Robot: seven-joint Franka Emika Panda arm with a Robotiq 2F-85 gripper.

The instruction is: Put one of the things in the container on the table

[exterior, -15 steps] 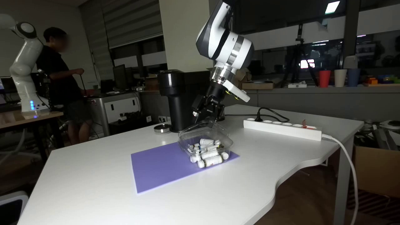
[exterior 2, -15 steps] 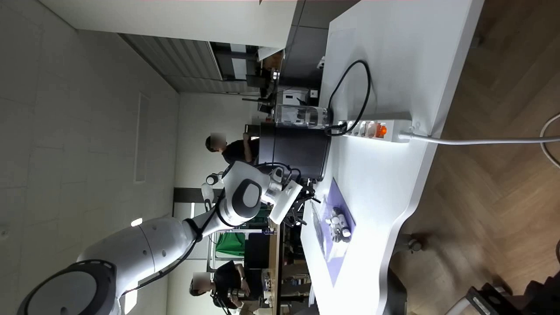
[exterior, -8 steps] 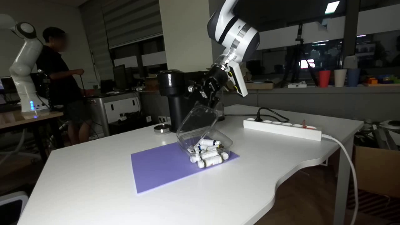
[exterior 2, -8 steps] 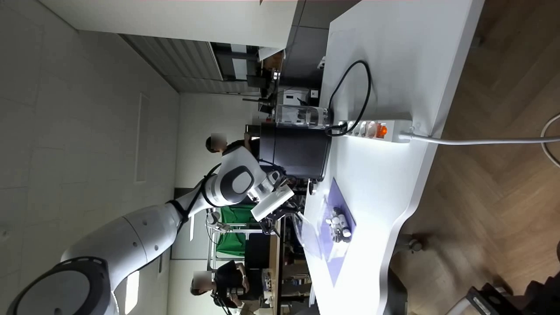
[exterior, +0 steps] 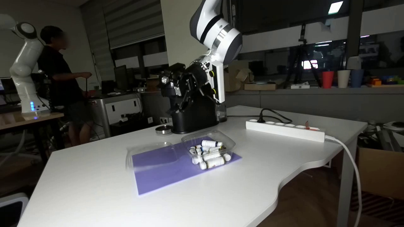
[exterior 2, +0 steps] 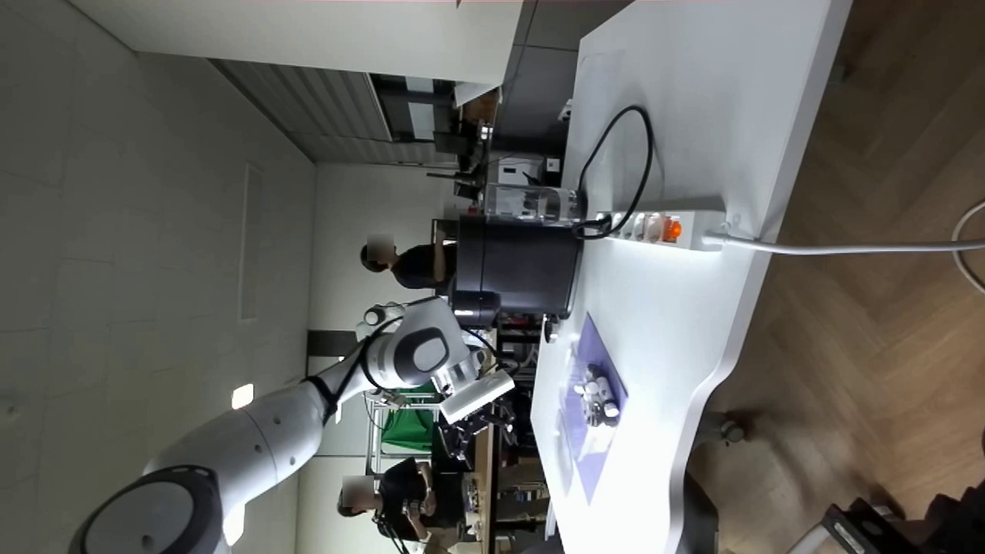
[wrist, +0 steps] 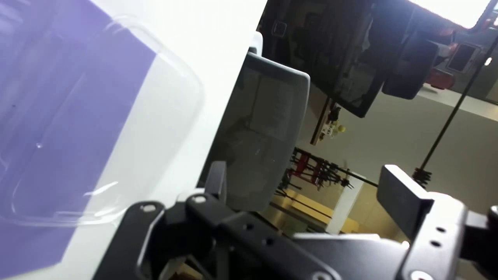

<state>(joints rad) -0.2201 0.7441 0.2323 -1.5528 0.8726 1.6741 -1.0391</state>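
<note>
A clear plastic box (exterior: pixel 233 145) stands on the purple mat (exterior: pixel 167 179) on the white table (exterior: pixel 202 205). Several white bottles (exterior: pixel 213 162) lie in it; they also show in an exterior view (exterior 2: pixel 596 396). Its clear lid (exterior: pixel 153 154) is blurred and lies swung open to the left, over the mat and table. The lid fills the left of the wrist view (wrist: pixel 171 116). My gripper (exterior: pixel 172 96) is raised above and behind the lid, apart from it. In the wrist view my gripper (wrist: pixel 311 190) has its fingers wide apart with nothing between them.
A black machine (exterior: pixel 199 115) stands behind the box, with a small round tin (exterior: pixel 164 130) beside it. A white power strip (exterior: pixel 284 130) with a black cable lies to the right. A chair back (wrist: pixel 264 132) is past the table edge.
The lid was low over the box, then stood tilted up by the gripper, and now has swung down open to the left. My gripper has risen and moved left, away from the box.
</note>
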